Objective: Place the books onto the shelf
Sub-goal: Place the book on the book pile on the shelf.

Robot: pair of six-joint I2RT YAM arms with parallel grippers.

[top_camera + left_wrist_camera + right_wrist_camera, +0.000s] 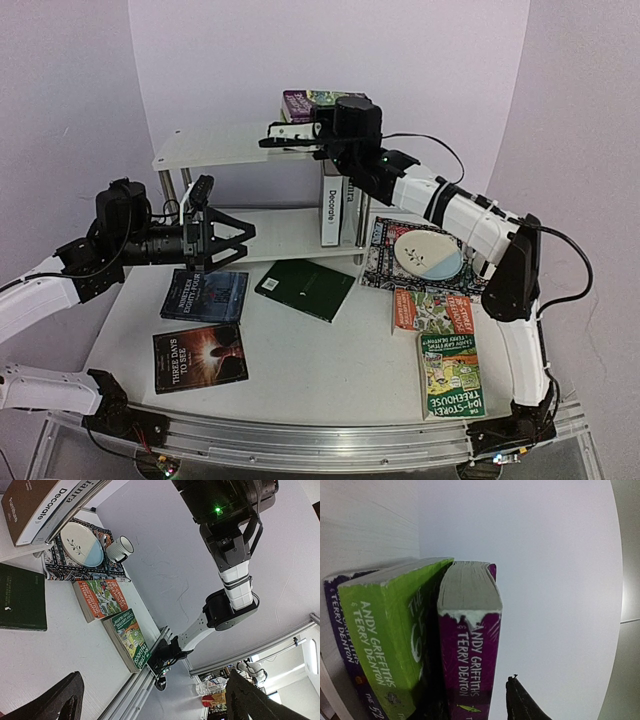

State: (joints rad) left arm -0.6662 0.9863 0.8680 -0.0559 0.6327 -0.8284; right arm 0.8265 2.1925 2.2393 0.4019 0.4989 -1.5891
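On the top board of the white shelf (215,148) three books sit together: a purple book (470,650), a green one (390,635) and a dark purple one (335,625). My right gripper (290,136) is open astride the purple book, one finger (520,702) clear of its cover. Brown "Decorate" (331,205) and grey "ianra" (350,207) stand upright on the lower board. On the table lie a dark green book (305,288), a blue book (205,295), a dark book (200,358), and red (432,310) and green (452,372) Treehouse books. My left gripper (215,235) hangs open and empty above the blue book.
A black patterned mat (385,262) right of the shelf carries a plate (428,252) and a mug (120,547). The right arm arches over the mat up to the top board. An aluminium rail (330,440) runs along the table's near edge.
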